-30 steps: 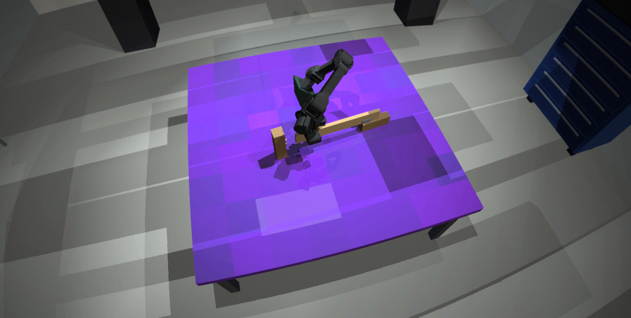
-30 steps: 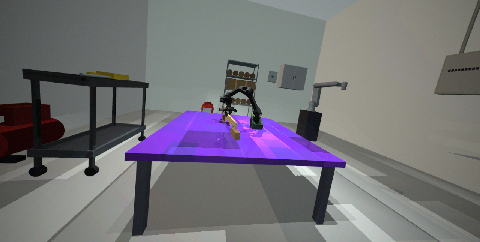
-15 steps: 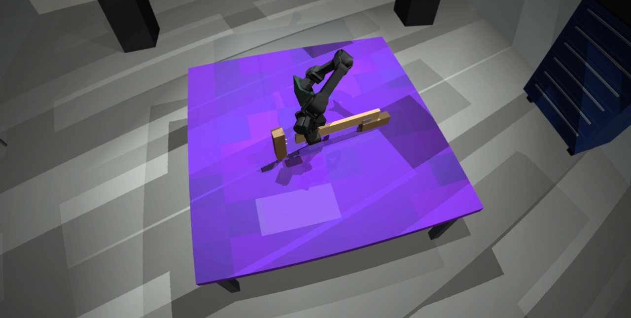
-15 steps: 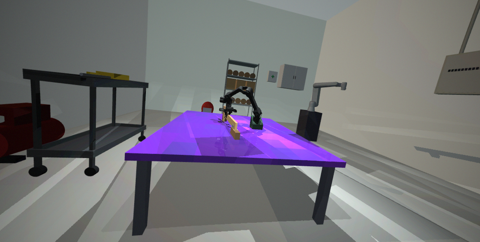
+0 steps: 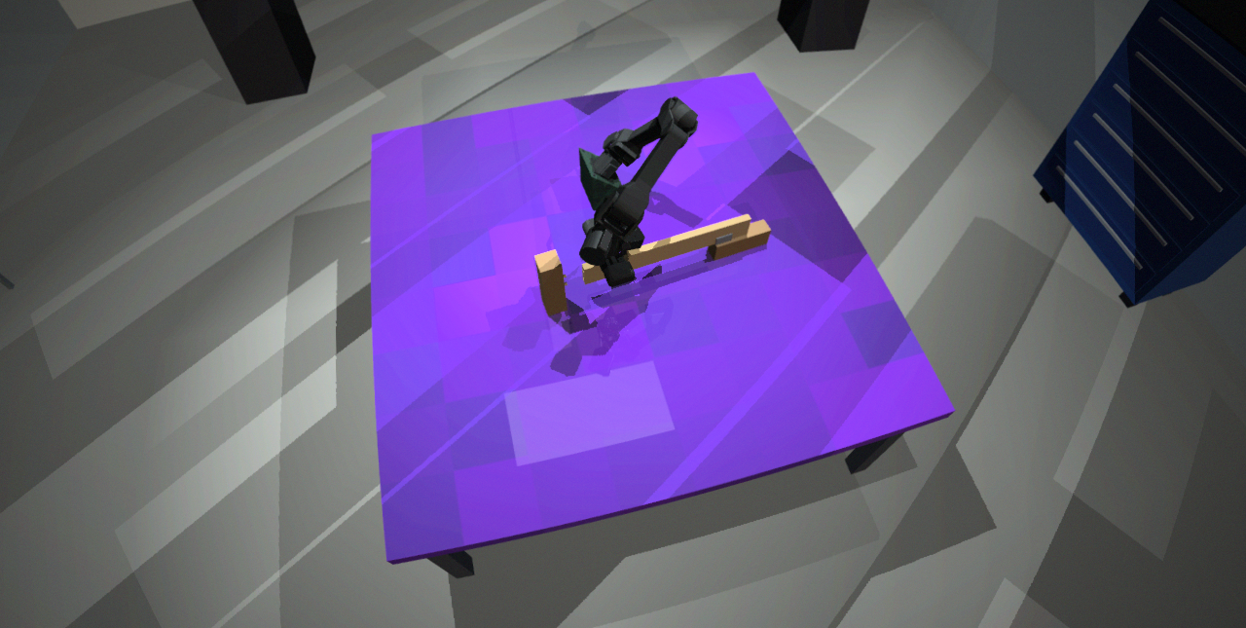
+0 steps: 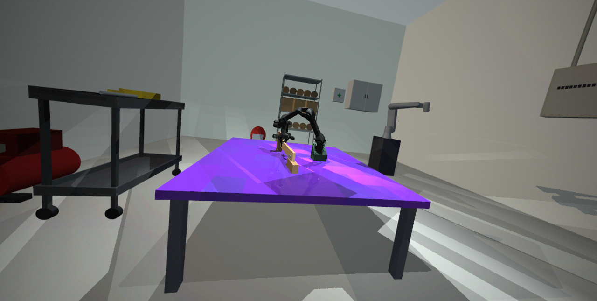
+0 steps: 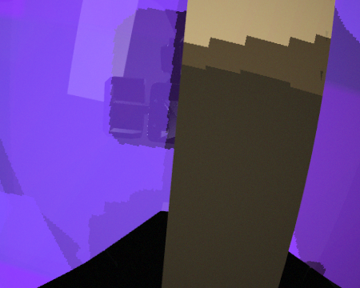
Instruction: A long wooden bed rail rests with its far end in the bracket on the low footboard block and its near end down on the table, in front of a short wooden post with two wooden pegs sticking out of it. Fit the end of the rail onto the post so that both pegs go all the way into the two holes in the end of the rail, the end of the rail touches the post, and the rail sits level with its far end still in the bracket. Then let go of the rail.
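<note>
The long wooden rail has its far end at the low footboard block, by the small grey bracket. My gripper is shut on the rail, close to its near end. That end hangs above the table, with a shadow below it. The short wooden post stands upright to its left in the top view, with a small gap between them. The pegs are tiny and hard to make out there. The holes in the rail end are hidden. I cannot tell whether the rail is exactly level.
The purple table carries everything. The arm's green base stands beside the rail. A dark cart and a blue drawer cabinet stand off the table.
</note>
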Available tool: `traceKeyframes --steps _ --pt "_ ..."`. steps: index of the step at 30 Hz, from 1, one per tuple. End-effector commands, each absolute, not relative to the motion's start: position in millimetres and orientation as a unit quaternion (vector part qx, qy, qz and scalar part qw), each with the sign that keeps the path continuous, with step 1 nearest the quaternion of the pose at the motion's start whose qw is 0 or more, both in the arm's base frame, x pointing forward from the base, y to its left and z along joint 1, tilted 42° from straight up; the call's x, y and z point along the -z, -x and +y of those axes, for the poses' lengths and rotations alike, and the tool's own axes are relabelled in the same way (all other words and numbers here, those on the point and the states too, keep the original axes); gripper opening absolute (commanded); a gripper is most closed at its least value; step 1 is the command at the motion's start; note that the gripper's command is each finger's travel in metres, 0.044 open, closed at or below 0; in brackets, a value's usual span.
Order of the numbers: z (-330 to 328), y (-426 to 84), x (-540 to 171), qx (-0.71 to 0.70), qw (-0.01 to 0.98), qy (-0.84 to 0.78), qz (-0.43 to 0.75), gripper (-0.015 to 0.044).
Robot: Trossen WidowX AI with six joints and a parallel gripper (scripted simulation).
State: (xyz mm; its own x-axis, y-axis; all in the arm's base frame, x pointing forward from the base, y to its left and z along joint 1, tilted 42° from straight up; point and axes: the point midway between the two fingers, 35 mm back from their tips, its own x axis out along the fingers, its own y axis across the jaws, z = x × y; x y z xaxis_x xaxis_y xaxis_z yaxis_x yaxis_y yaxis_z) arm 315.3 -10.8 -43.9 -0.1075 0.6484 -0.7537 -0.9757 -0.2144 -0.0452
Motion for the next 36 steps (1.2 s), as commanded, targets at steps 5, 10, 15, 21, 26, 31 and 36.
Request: traceKeyframes --steps 5,10,15,21,26,31,36 --pt "-12.0 -314.8 44.0 -0.702 0.578 0.336 0.244 0.0000" --pt "-12.0 -314.7 44.2 -0.702 0.578 0.336 0.244 0.0000" --pt "-12.5 -314.9 44.9 -0.702 0.578 0.336 0.244 0.0000" --pt "-13.9 -315.4 46.0 -0.702 0.578 0.336 0.244 0.0000" --pt "-15.1 -315.8 46.4 -0.702 0.578 0.336 0.244 0.0000" --pt "-16.5 -316.3 46.8 -0.702 0.578 0.336 0.245 0.0000" --pt "-17.9 -316.8 47.1 -0.702 0.578 0.336 0.245 0.0000"
